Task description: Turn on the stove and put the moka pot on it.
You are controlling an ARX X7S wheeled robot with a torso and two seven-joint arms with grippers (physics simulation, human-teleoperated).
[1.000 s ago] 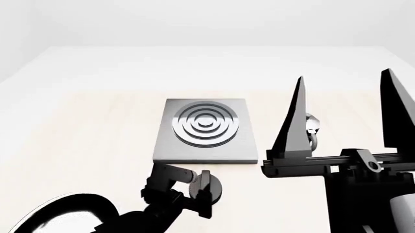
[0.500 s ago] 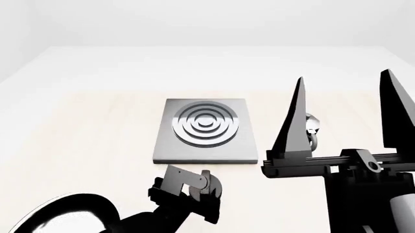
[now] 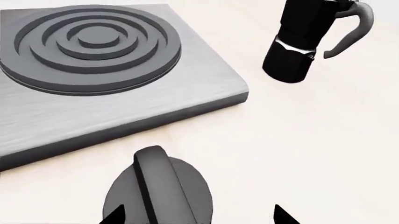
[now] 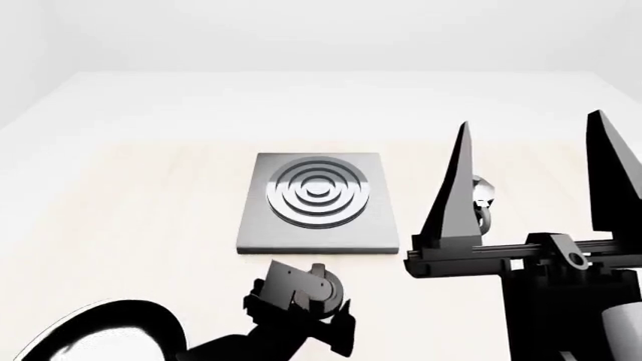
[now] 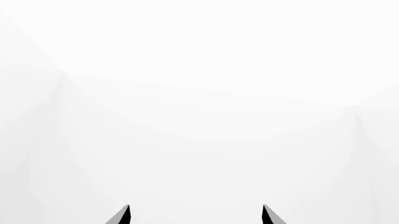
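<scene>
The stove (image 4: 319, 199) is a flat grey slab with concentric rings at mid-table; it also shows in the left wrist view (image 3: 93, 70). Its black round knob (image 4: 327, 289) lies on the table just in front of the slab, with a raised bar across it (image 3: 159, 189). My left gripper (image 4: 301, 301) is open and low over the knob (image 3: 198, 218), one fingertip over the knob's edge, the other clear of it. The moka pot (image 3: 305, 37) stands upright right of the stove, mostly hidden in the head view (image 4: 483, 197) behind my right gripper (image 4: 531, 120), which is open, raised and empty (image 5: 195, 214).
A black round frying pan (image 4: 101, 335) sits at the table's near left corner beside my left arm. The right wrist view shows only blank white wall. The pale table runs on behind and left of the stove.
My left gripper has moved right and turned, coming over the knob that earlier lay beside it. The right arm, stove and moka pot have not moved.
</scene>
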